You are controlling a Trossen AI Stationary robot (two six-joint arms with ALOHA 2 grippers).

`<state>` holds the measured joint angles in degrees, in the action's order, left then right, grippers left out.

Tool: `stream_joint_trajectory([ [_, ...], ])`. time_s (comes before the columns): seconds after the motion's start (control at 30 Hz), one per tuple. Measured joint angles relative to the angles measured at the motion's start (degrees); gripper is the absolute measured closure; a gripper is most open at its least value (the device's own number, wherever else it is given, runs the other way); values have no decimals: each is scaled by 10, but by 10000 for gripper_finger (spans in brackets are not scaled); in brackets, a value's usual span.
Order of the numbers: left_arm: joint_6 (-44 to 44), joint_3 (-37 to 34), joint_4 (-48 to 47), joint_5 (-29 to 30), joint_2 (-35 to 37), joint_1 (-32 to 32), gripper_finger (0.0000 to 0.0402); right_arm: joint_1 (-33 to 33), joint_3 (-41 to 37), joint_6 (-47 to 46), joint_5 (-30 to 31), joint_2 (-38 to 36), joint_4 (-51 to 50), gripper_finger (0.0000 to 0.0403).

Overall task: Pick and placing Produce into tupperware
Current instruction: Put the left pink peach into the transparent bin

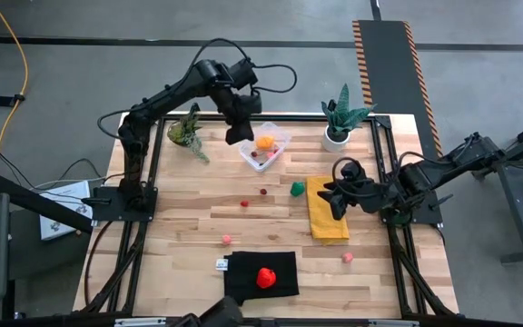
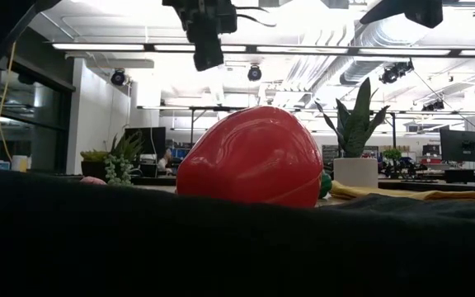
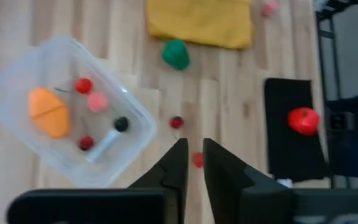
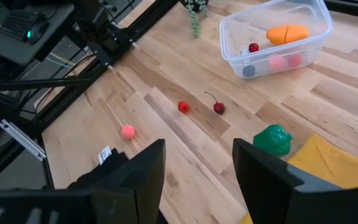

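Left arm above the tub, next piece to fetch

Your left gripper point(image 3: 192, 163) hangs nearly closed and empty over the tupperware point(image 1: 280, 136) at the desk's far edge; open it wide before descending on the dark cherry point(image 1: 263, 191), squarely from above, avoiding its stem

The left pincer point(image 1: 240, 136) hangs over the tupperware's point(image 1: 281, 136) left rim, partly blocking entry from above. Two potted plants point(image 1: 186, 131) point(image 1: 339, 123) flank the tub at the far edge. Bare tabletop point(image 1: 189, 200) lies open left of centre, while the yellow cloth point(image 1: 326, 211) and black mat point(image 1: 261, 275) cover the right and near middle.
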<state>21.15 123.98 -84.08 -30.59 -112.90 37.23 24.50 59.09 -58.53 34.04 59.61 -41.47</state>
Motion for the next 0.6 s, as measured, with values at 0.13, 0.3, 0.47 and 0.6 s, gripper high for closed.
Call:
stream_joint_trajectory([
  [0.13, -1, 0, -22, -12, 2, -13, 396, 6, 0, 1, 0, 0, 0, 226],
  [0.3, -5, 0, -60, -20, 3, -33, 393, 14, 0, 1, -2, 0, 0, 226],
  [0.47, -10, 0, -60, -29, 8, -68, 400, 15, 0, 1, -5, 0, 0, 226],
  [0.6, -11, 0, -60, -30, 22, -96, 398, 15, 0, 1, -5, 0, 0, 226],
])
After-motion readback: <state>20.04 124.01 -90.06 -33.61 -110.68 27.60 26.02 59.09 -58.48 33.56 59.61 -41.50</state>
